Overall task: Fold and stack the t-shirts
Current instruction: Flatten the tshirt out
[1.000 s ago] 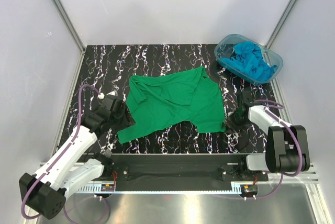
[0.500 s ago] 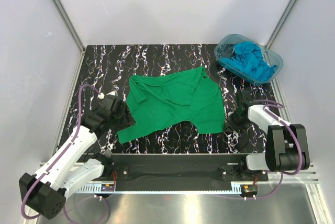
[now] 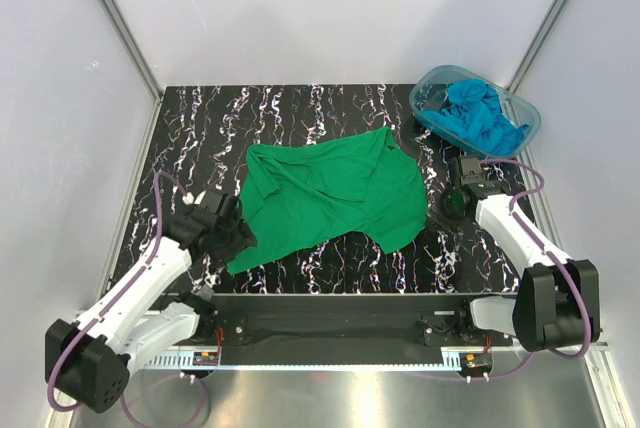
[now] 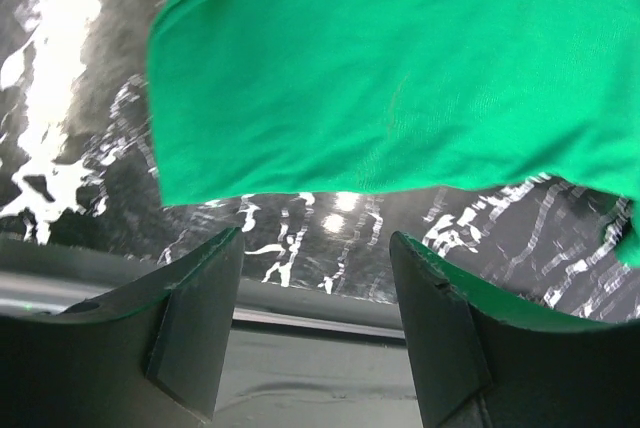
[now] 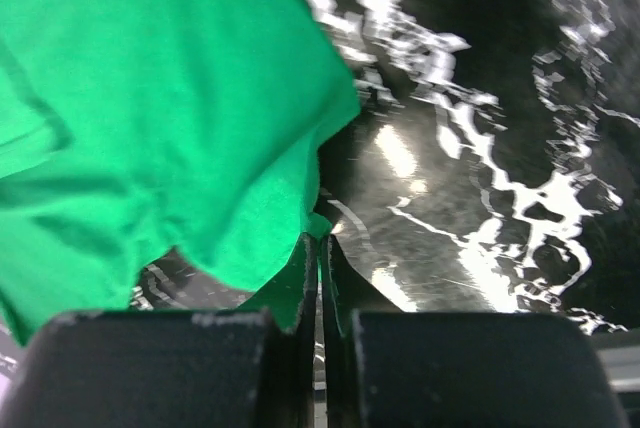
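Left pincer (image 4: 315, 245) drops to the green shirt's (image 3: 330, 198) 7 o'clock corner, jaws closing, nothing held. Right pincer (image 5: 320, 248) has just snapped tight, seemingly on the 4 o'clock hem, and pulls toward 3, so it's spreading first, folding later. Blue shirts (image 3: 478, 113) wait in the tub (image 3: 414, 100) at 1 o'clock. No writing anywhere.

Matt green cloth t-shirt (image 3: 330, 198) on glossy black marbled table (image 3: 200, 138); clear plastic tub (image 3: 530, 128).
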`<state>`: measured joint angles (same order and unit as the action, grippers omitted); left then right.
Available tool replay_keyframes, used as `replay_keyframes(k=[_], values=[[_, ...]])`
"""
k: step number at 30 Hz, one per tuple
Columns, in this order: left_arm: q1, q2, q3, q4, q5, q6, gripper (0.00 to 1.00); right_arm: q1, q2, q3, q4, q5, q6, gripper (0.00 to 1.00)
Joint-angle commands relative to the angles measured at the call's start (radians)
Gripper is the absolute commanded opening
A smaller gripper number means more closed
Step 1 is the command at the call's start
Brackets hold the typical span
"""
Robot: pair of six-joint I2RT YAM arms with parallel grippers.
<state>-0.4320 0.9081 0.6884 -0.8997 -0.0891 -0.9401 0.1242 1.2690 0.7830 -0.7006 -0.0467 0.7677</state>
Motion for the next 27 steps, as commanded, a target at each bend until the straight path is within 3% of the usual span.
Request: replay_keyframes(k=[1, 6, 12, 27], values=[[0.021, 0.023, -0.02, -0.022, -0.066, -0.106, 0.65, 0.02, -0.025, 0.055, -0.03, -0.002, -0.036, 0.0], [0.036, 0.064, -0.068, -0.123, -0.08, -0.268, 0.62, 0.022, -0.051, 0.059, -0.04, -0.002, -0.036, 0.0], [0.047, 0.092, -0.164, -0.091, -0.081, -0.37, 0.55, 0.022, -0.068, 0.061, -0.042, -0.002, -0.047, 0.0], [0.058, 0.087, -0.181, 0.004, -0.178, -0.339, 0.53, 0.022, -0.086, 0.087, -0.054, 0.002, -0.077, 0.0]])
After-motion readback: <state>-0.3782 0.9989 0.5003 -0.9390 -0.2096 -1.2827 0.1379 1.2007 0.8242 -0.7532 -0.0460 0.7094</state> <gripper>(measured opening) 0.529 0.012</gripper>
